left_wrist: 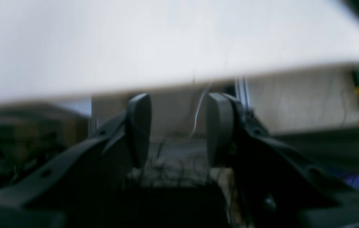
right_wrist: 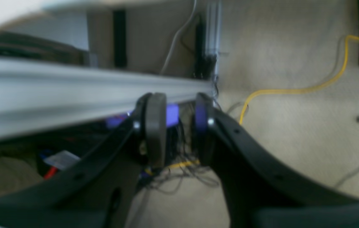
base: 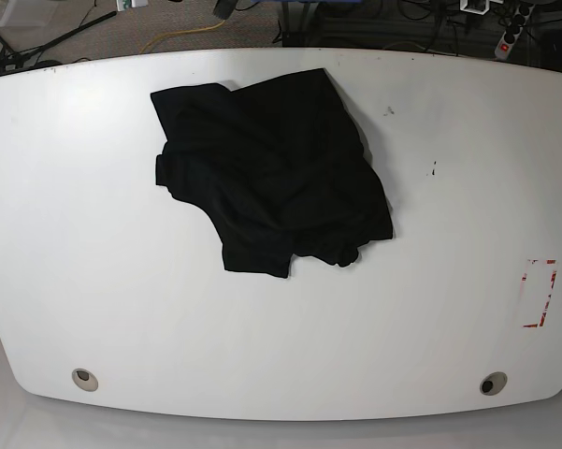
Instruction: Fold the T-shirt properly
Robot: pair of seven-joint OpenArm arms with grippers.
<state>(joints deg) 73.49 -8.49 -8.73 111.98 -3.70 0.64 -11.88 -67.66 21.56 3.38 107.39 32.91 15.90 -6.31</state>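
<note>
Lying crumpled on the white worktop (base: 93,281), nearer its far edge, left of centre: the T-shirt (base: 271,173). Left gripper (left_wrist: 177,129) parted halfway, gripping nothing. Right gripper (right_wrist: 179,129) parted narrowly, likewise empty.

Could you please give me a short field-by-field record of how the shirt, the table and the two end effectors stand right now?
garment: black T-shirt, crumpled in a loose heap, not folded
garment position: far-centre part of the white table
print: not visible
table marks: red-and-white rectangle near one side edge
left end effector: jaws apart, nothing between them, off the tabletop
right end effector: jaws apart, nothing held, off the tabletop
arms in base view: only the gripper tips visible, at the top edge
</note>
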